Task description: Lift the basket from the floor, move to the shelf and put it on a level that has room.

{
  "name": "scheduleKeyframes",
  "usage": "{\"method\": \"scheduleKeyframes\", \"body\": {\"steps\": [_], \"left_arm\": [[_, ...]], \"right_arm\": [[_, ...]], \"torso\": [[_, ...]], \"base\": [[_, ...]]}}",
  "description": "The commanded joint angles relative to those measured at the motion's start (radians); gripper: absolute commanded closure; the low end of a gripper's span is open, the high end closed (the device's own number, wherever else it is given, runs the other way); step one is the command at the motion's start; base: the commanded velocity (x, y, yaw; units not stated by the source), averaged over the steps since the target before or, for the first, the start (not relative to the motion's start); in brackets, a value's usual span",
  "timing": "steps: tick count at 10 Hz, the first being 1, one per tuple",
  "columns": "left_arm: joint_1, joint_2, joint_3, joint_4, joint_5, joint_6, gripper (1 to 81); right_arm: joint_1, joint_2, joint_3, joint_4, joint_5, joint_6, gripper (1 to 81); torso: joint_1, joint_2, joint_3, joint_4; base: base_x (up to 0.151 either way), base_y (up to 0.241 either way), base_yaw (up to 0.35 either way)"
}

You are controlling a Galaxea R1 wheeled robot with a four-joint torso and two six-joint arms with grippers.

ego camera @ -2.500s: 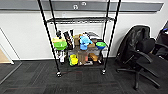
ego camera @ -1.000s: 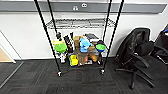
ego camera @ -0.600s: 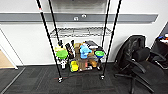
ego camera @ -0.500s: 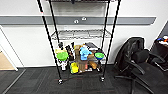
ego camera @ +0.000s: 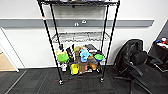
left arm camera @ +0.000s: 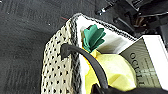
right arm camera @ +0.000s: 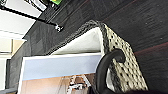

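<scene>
The basket (left arm camera: 60, 72) hangs above the floor (left arm camera: 22, 37), each tool closed on a handle at an end wall. Inside, a box (left arm camera: 147, 62) reads "OCUL", the rest cut off; the shelf (ego camera: 80, 37) stands ahead.

Black mesh office chair (ego camera: 136, 66) right of rack, near wall. Dark desk (ego camera: 160, 50) at far right edge, small colourful objects on it, too blurred to identify. White wall (ego camera: 27, 42) with grey horizontal band (ego camera: 22, 23); two small white fittings (ego camera: 80, 23) on band. Lowest tier clutter: green bowl-like item (ego camera: 63, 58), blue item (ego camera: 84, 54), green-and-blue round item (ego camera: 99, 57), yellow container (ego camera: 74, 69). Left wrist view: yellow pineapple toy (left arm camera: 110, 68) with green leaves (left arm camera: 93, 37), touching grey-and-white box (left arm camera: 147, 61) with lettering. Right wrist view: pale box (right arm camera: 60, 67).
</scene>
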State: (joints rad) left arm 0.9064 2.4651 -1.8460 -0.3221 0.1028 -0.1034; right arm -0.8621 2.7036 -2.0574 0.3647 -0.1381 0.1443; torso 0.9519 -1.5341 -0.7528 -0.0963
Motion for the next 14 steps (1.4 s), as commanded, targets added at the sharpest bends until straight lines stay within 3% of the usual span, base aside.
{"method": "scheduleKeyframes", "body": {"steps": [1, 11, 12, 14], "left_arm": [[-0.132, -0.049, 0.077, -0.023, 0.029, -0.002, 81.1], [-0.149, -0.061, 0.109, -0.021, 0.038, -0.013, 81.1], [-0.149, -0.058, 0.106, -0.021, 0.037, -0.013, 81.1], [-0.156, -0.058, 0.108, -0.021, 0.034, -0.015, 81.1]], "right_arm": [[0.107, -0.011, 0.036, 0.013, -0.037, -0.002, 81.1], [0.099, -0.035, 0.091, 0.017, 0.000, 0.003, 81.1], [0.109, -0.038, 0.090, 0.016, -0.006, 0.003, 81.1], [0.123, -0.051, 0.097, 0.016, -0.015, 0.003, 81.1]], "torso": [[-0.064, 0.100, 0.000, 0.000], [-0.287, 0.446, 0.000, 0.000], [-0.310, 0.480, 0.045, 0.000], [-0.347, 0.539, 0.061, 0.000]], "base": [[0.000, 0.000, 0.000], [0.000, 0.000, 0.000], [0.000, 0.000, 0.000], [0.000, 0.000, 0.000]]}}
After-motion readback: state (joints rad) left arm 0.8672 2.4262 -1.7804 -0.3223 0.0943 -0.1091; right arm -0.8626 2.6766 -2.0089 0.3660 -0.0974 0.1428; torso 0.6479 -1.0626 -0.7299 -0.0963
